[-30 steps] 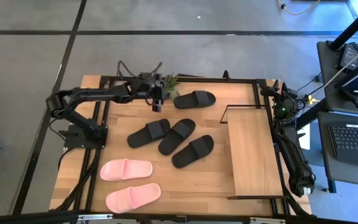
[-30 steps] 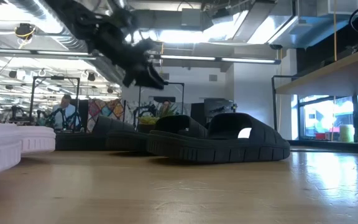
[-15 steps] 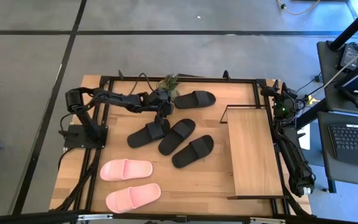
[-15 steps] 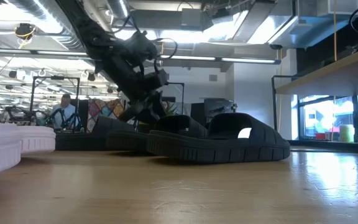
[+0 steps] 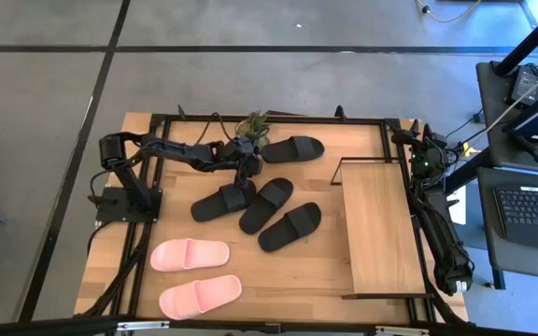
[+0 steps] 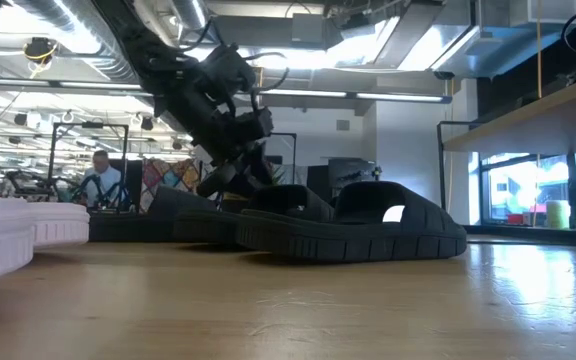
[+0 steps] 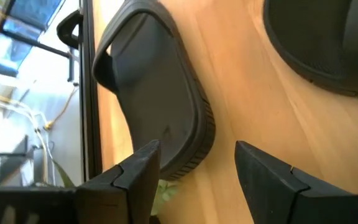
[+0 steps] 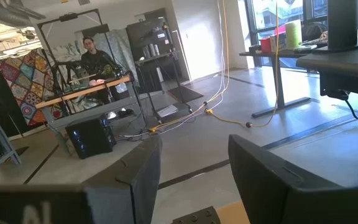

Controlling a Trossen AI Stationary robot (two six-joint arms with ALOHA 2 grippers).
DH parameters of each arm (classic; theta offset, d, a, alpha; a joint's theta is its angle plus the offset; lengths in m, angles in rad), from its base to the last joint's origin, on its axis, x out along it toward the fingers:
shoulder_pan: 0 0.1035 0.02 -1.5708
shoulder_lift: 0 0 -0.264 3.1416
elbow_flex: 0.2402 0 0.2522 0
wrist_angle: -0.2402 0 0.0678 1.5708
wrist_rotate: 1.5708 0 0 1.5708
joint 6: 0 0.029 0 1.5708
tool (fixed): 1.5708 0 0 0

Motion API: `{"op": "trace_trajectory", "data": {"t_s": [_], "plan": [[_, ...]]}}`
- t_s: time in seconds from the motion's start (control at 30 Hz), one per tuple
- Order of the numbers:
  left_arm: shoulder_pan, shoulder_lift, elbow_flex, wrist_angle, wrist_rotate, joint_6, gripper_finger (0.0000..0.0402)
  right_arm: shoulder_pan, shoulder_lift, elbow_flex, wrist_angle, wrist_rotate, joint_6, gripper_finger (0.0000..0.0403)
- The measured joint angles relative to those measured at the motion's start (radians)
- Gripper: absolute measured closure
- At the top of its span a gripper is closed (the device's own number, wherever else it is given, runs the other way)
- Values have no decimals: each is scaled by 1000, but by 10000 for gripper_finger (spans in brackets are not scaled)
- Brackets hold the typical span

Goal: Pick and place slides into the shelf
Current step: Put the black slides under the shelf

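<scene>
A: Where is the left gripper (image 5: 246,174) sitting?

B: Just above centre in the high view, reaching down over the end of a black slide (image 5: 223,199), fingers (image 7: 263,177) standing apart with nothing between them.

A: And the others?

B: Three black slides (image 5: 290,226) are lying just right of it, one (image 5: 292,148) higher up, and the pink pair (image 5: 189,253) is resting lower left. The shelf (image 5: 377,229) is standing at the right.

A: The right gripper (image 8: 188,168)?

B: It is parked at the right edge, fingers parted, empty.
</scene>
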Motion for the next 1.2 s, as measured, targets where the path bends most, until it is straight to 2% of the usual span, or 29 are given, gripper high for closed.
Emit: {"op": "trace_trajectory", "data": {"t_s": [0.2, 0.37, 0.63, 1.0, 1.2], "plan": [[34, 36, 16, -13, 2, 6, 203, 0, 0, 0, 0, 0, 0, 215], [39, 125, 118, -9, 10, 11, 203, 2, 0, 0, 0, 0, -1, 215], [26, 233, 259, -176, -98, 130, 203, 3, 0, 0, -1, 0, -2, 215], [26, 241, 263, -133, -128, 171, 203, 3, 1, 0, -1, 0, -6, 215], [28, 241, 263, -132, -76, 186, 224, 3, 1, 0, 0, 0, -6, 215]]}}
